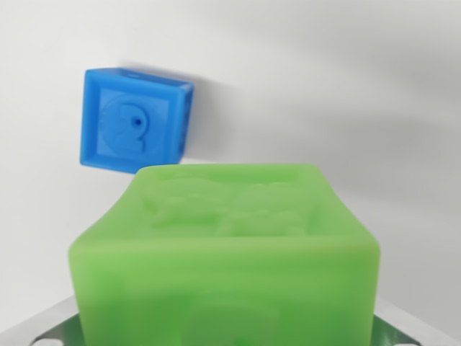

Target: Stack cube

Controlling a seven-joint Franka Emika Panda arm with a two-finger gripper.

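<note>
A large green cube (230, 245) with a raised pattern on its top face fills the lower half of the wrist view. My gripper (223, 333) is shut on it, and only slivers of its grey fingers (39, 328) show at the two bottom corners, pressed against the cube's sides. A smaller-looking blue cube (134, 121) with an embossed figure on its facing side rests on the white surface beyond, up and toward the wrist view's left of the green cube. The green cube's upper edge overlaps the blue cube's lower corner in the picture. The green cube's underside is hidden.
A plain white surface (338, 94) spreads around both cubes, with soft grey shadows across the upper right. No other objects show.
</note>
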